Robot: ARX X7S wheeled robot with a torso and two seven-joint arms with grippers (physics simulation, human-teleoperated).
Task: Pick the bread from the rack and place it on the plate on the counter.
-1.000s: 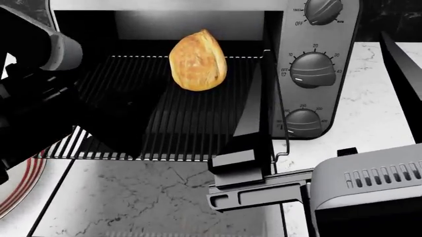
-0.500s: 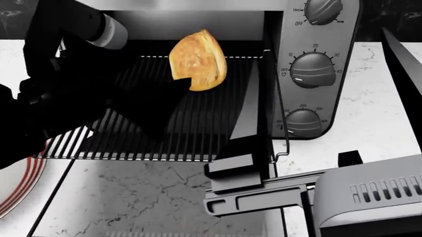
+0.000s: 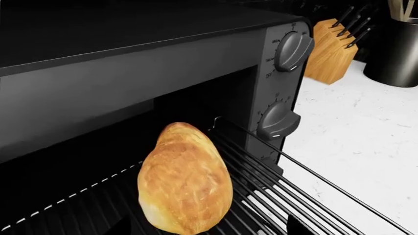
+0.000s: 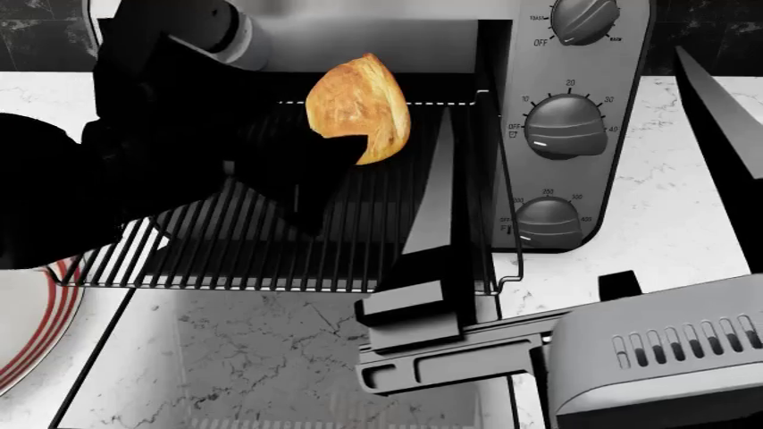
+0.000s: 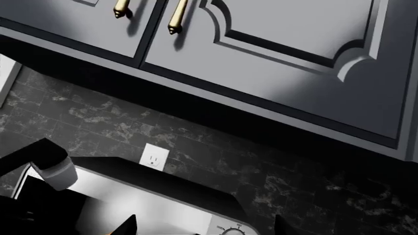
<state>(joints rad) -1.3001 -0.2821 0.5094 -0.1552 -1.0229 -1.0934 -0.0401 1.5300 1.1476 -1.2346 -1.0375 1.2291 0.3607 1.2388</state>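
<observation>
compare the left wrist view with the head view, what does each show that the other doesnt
Only the left wrist view shows the knife block and a dark utensil pot on the counter. Only the head view shows the plate, the left arm reaching toward the bread, and the right arm low beside the oven. Both show the bread on the rack and the oven's knobs.

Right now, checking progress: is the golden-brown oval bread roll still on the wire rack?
Yes: the bread roll rests on the rack, not the striped plate.
</observation>
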